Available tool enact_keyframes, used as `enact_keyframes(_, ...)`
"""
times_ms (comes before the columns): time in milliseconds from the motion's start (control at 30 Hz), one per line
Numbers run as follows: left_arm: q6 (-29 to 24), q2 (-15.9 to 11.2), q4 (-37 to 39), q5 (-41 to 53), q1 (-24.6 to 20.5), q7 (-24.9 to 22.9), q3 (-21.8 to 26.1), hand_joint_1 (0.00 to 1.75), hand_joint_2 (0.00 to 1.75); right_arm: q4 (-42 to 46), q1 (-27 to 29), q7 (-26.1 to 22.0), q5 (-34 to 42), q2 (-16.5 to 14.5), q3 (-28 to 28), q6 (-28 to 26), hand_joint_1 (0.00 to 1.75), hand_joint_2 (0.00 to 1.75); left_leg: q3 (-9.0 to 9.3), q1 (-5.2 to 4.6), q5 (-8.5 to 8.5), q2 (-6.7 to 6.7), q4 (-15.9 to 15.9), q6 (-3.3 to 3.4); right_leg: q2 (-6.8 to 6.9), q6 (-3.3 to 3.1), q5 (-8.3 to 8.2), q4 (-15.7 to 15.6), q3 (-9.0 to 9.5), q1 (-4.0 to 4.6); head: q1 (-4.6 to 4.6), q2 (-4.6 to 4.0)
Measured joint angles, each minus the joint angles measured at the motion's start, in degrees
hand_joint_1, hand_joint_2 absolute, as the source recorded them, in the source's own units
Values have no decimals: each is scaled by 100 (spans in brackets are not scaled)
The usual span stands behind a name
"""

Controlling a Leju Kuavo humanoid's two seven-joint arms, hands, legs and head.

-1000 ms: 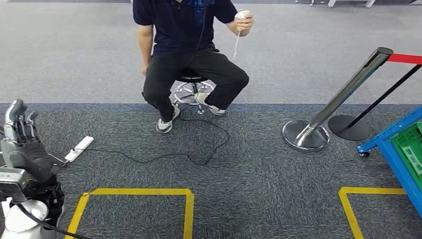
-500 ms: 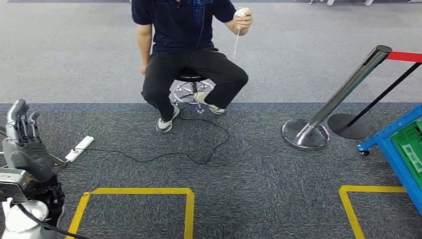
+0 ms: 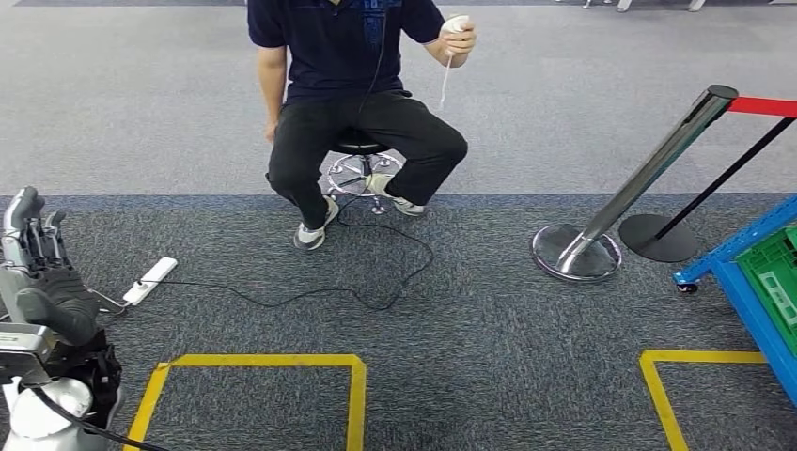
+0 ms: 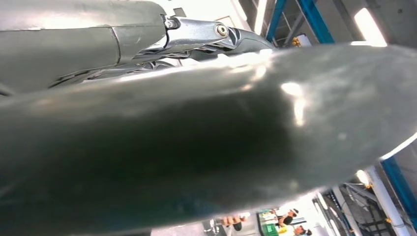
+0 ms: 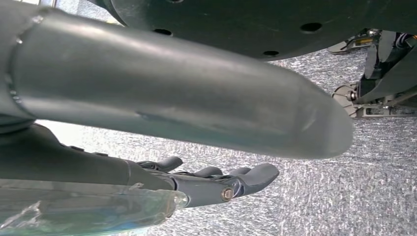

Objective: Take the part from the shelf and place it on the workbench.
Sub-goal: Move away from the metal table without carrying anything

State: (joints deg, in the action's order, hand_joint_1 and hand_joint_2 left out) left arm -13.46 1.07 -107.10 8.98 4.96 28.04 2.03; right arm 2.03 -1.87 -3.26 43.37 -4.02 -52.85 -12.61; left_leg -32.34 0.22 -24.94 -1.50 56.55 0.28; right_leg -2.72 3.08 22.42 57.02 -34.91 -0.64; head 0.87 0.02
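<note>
My left hand [image 3: 36, 252] is raised at the left edge of the head view, fingers pointing up and apart, with nothing in it. In the left wrist view its thick grey thumb [image 4: 206, 142] lies blurred close to the lens, with the darker fingers [image 4: 201, 34] behind it. My right hand [image 5: 216, 183] hangs over the grey carpet, fingers stretched out and holding nothing. A blue shelf frame [image 3: 742, 287] with a green bin [image 3: 776, 277] stands at the right edge of the head view.
A person sits on a stool [image 3: 362, 155] straight ahead, holding a small white controller [image 3: 457, 24]. A chrome stanchion [image 3: 601, 230] with a red belt leans at the right. A power strip [image 3: 150, 279] and black cable [image 3: 376, 301] lie on the carpet. Yellow floor tape [image 3: 263, 362] marks two boxes.
My left hand has shifted slightly to the left, still holding nothing. The whole picture has drifted a little, so the camera has moved slightly.
</note>
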Motion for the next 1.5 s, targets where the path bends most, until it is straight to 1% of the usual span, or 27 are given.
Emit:
enact_keyframes(900, -24, 11, 0, 2, 11, 2, 0, 0, 0, 0, 0, -1, 0, 0, -46, 2, 0, 0, -2, -4, -2, 0, 5, 2, 0, -1, 0, 1, 0, -3, 0, 0)
enact_keyframes(967, -31, 11, -8, 2, 14, 2, 1, 0, 0, 0, 0, -4, -1, -5, -48, 1, 0, 0, -1, -19, -2, 4, 0, 46, -6, 33, -15, -28, 8, -19, -3, 0)
enact_keyframes(1000, -36, 13, -19, 2, 14, 2, 1, 0, 0, 0, 1, -5, -1, -7, -49, 1, 0, 0, 15, -11, 19, 16, -35, 77, 1, 50, -16, -32, -4, -26, -3, 0)
enact_keyframes(1033, -42, 17, -31, 3, 13, 3, 1, 0, 0, 0, 1, -8, -1, -9, -50, -1, 0, 0, 41, 0, 43, 33, -82, 108, 30, 68, 17, 9, -33, -25, 1, 0)
enact_keyframes(1067, -48, 24, -44, 3, 13, 3, 1, 0, 0, 0, 2, -9, -1, -9, -52, -3, 0, 0, 66, 16, 68, 53, -129, 127, 72, 74, 108, 148, -103, -19, 10, 0)
enact_keyframes(1100, -51, 29, -52, 4, 17, 4, 1, 0, 0, 0, 2, -10, -1, -9, -56, -4, 0, 0, 87, 31, 85, 75, -163, 138, 122, 78, 261, 419, -235, -15, 19, 0)
enact_keyframes(1167, -55, 35, -58, 6, 27, 4, 4, 0, 0, 0, 1, -14, -1, -9, -68, -8, 0, 0, 94, 30, 81, 112, -167, 143, 191, 98, 619, 1178, -584, -21, 30, 0)
enact_keyframes(1200, -57, 37, -59, 6, 34, 4, 6, 0, 0, 0, 3, -15, -1, -9, -74, -9, 0, 0, 95, 30, 74, 126, -165, 135, 206, 114, 717, 1477, -724, -32, 28, 0)
enact_keyframes(1233, -61, 39, -59, 7, 37, 4, 7, 0, 0, 0, 5, -15, -1, -10, -78, -9, 0, 0, 100, 34, 64, 137, -161, 119, 217, 131, 713, 1584, -768, -48, 29, 0)
enact_keyframes(1267, -64, 43, -59, 7, 40, 4, 7, 0, 0, 0, 8, -15, -1, -10, -81, -9, 0, 0, 109, 42, 51, 142, -156, 95, 225, 150, 613, 1471, -701, -70, 29, 0)
enact_keyframes(1300, -67, 44, -59, 7, 42, 4, 7, 0, 0, 0, 8, -15, -1, -11, -84, -10, 0, 0, 120, 56, 31, 142, -144, 61, 237, 172, 446, 1161, -528, -97, 28, 0)
enact_keyframes(1333, -69, 44, -61, 7, 44, 4, 7, 0, 0, 1, 5, -15, -1, -15, -85, -10, 0, 0, 128, 65, 5, 142, -125, 15, 251, 205, 319, 777, -314, -120, 31, 0)
enact_keyframes(1367, -69, 43, -66, 7, 43, 4, 7, 0, 0, 1, -1, -16, -1, -28, -86, -10, 0, 0, 126, 68, -25, 141, -93, -34, 242, 202, 227, 453, -128, -138, 35, 0)
enact_keyframes(1400, -70, 43, -73, 7, 43, 4, 7, 0, 0, 2, -7, -18, -2, -41, -87, -10, 0, 0, 119, 63, -43, 139, -67, -81, 233, 173, 192, 248, -9, -145, 31, 0)
enact_keyframes(1433, -71, 43, -81, 7, 44, 5, 7, 0, 0, 2, -11, -20, -2, -54, -87, -11, 0, 0, 111, 56, -50, 137, -53, -119, 217, 125, 210, 180, 33, -136, 24, 0)
enact_keyframes(1467, -72, 45, -87, 8, 47, 5, 5, 0, 0, 1, -10, -22, -2, -62, -87, -13, 0, 0, 105, 59, -48, 136, -50, -147, 195, 50, 212, 193, 29, -120, 16, 0)
enact_keyframes(1500, -73, 46, -91, 8, 50, 6, 4, 0, 0, 1, -8, -24, -1, -61, -87, -15, 0, 0, 110, 72, -53, 136, -58, -174, 191, -10, 217, 204, 24, -105, 6, 0)
